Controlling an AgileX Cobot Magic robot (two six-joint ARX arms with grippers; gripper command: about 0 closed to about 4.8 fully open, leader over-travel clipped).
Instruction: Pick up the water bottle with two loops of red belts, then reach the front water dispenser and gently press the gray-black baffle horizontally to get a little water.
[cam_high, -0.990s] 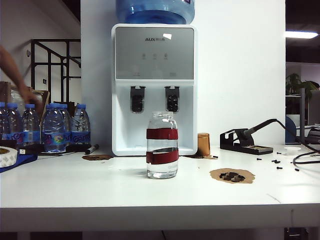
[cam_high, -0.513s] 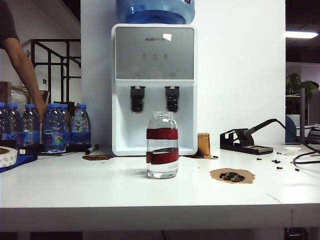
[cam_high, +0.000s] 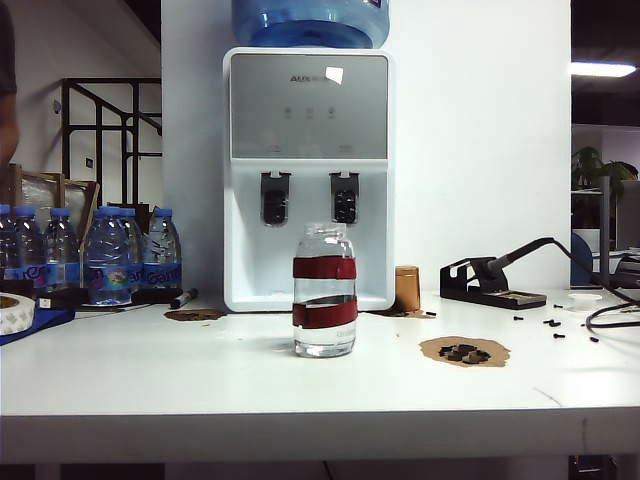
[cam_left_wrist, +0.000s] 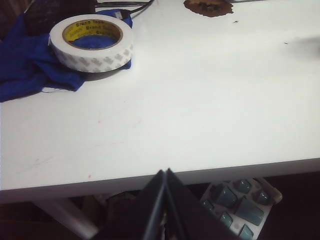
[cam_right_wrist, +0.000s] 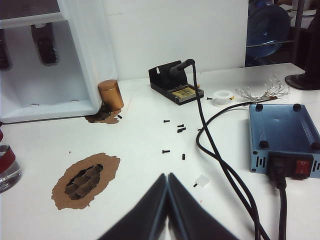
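Bottle (cam_high: 324, 290) upright on the tabletop (cam_high: 200, 380), centre, well in front of the dispenser (cam_high: 308, 180). Two red bands on it, some water inside, no cap visible. Nothing touching it.

Dispenser against the back wall, blue jug (cam_high: 310, 22) on top. Baffle (cam_high: 275, 198) is the left of two dark levers in the recess; right lever (cam_high: 344, 198) beside it. Bottle stands lower than both and between them in the exterior view.

Left tool (cam_left_wrist: 165, 176) clenched, fingers pressed tip to tip, holding nothing. It sits at the near tabletop edge, hanging just off it, tape roll (cam_left_wrist: 92, 42) on a blue cloth (cam_left_wrist: 30, 70) ahead of it.

Right tool (cam_right_wrist: 167, 180) also clenched and empty, over the right part of the tabletop. Ahead of it: brown patch (cam_right_wrist: 85, 180), loose black screws (cam_right_wrist: 180, 129), black cable (cam_right_wrist: 220, 150), blue box (cam_right_wrist: 282, 135), soldering stand (cam_right_wrist: 175, 85), copper cylinder (cam_right_wrist: 110, 95) by the dispenser's corner. Bottle edge just visible at the side of that view, well apart from the tool.

Neither tool shows in the exterior view. Capped bottles (cam_high: 100, 255) grouped at far left.
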